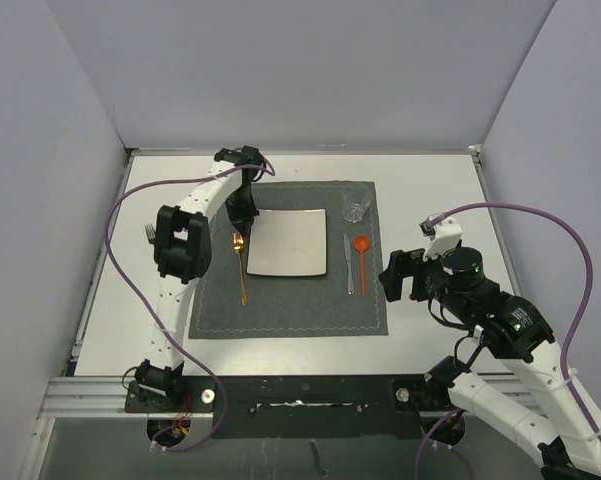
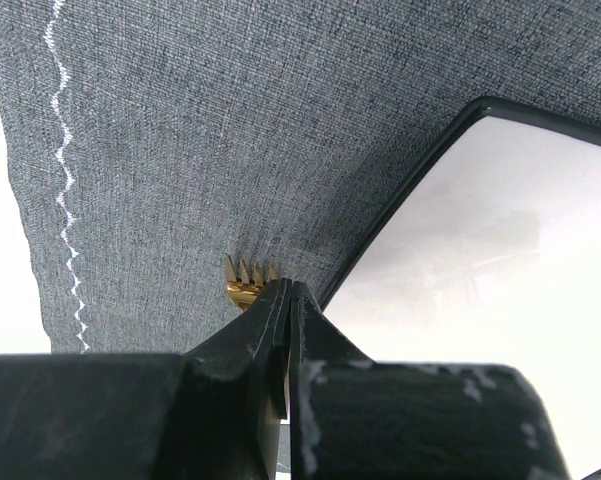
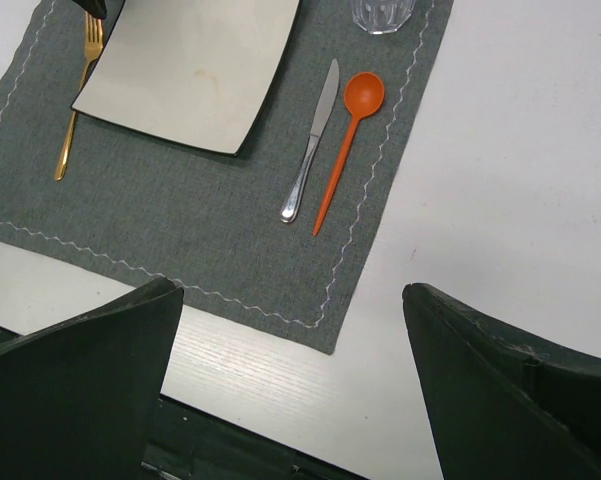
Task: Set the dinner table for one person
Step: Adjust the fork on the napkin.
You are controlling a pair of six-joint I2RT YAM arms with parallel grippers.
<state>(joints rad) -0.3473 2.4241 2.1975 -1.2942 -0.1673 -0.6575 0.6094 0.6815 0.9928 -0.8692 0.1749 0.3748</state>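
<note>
Gold fork [image 1: 242, 275] on woven grey mat [image 1: 280, 305] beside glossy square plate [image 1: 290, 240]; I see left gripper [image 2: 288, 285] shut at tines [image 2: 248, 272], right gripper [image 3: 290, 290] gaping.

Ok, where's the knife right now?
Top view: the knife lies on the placemat, just right of the plate, with the orange spoon beside it on its right.

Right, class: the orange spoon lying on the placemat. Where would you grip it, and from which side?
Grip the spoon mid-handle, coming straight down and closing across it. It lies flat on the placemat, so only its top is open, and the handle is thin and straight. The knife lies close beside it, so enter narrowly.
</note>
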